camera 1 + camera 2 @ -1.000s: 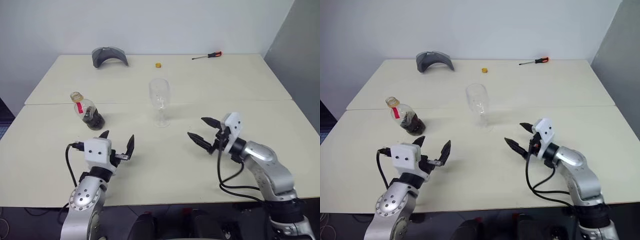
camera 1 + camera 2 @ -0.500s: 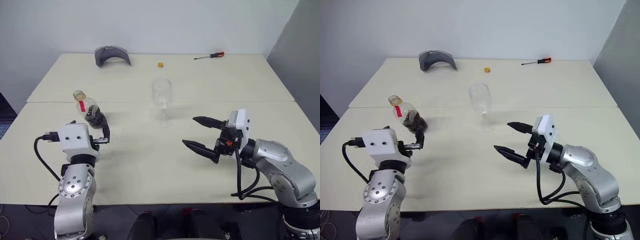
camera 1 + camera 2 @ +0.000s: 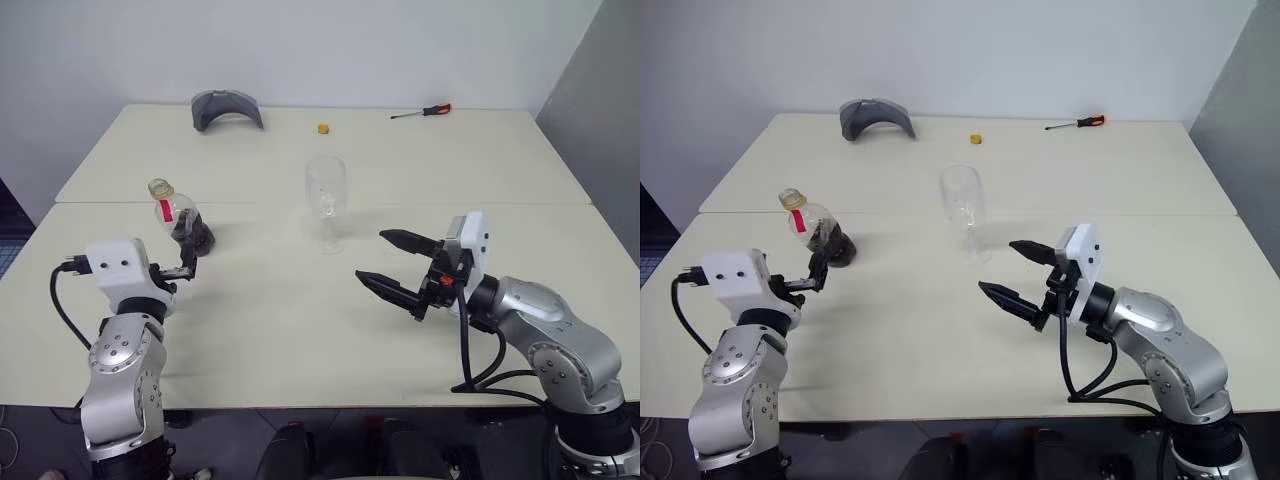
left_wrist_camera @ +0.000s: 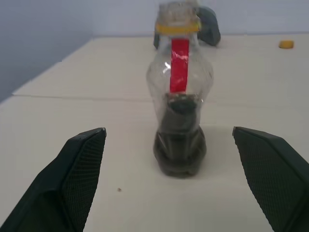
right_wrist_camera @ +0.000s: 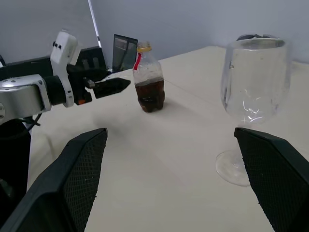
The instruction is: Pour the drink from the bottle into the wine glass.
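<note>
Now approaching bottle (image 3: 178, 216): left hand (image 3: 180, 272) spread wide, just short of it, apparently cap off. Right hand (image 3: 398, 270) likewise spread, empty. Next: advance, clamp belly.

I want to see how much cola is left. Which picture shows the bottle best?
The left wrist view: the bottle stands close and centred between the open jaws, dark drink filling only its bottom. The right wrist view shows it farther off, beside the wine glass. The eye views show it small.
</note>
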